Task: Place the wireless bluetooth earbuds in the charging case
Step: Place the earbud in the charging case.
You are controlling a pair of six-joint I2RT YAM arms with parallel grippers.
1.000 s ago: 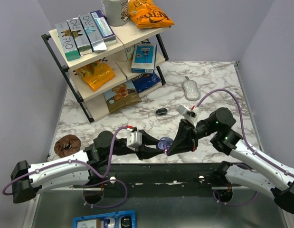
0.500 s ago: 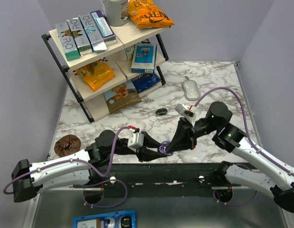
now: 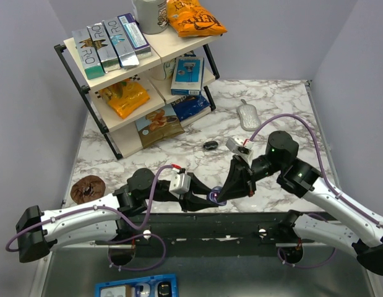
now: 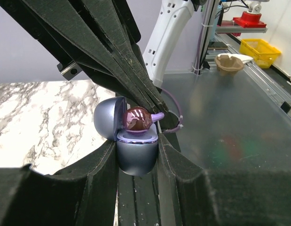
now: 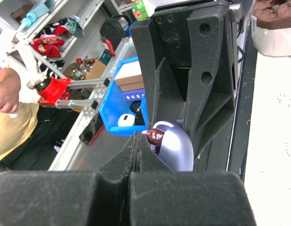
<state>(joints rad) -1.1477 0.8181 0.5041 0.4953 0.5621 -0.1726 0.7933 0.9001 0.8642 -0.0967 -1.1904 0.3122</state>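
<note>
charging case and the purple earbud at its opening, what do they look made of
The charging case looks like smooth moulded plastic, lavender blue, satin to half-glossy: soft broad highlights on lid and base. The earbud at its opening looks like glossy, see-through purple plastic: sharp bright glints, darker tint within. The exact plastic cannot be told.

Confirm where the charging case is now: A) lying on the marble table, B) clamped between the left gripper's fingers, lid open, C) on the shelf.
B: the left wrist view shows the charging case clamped in the left gripper, lid open, a purple earbud at its mouth.
</note>
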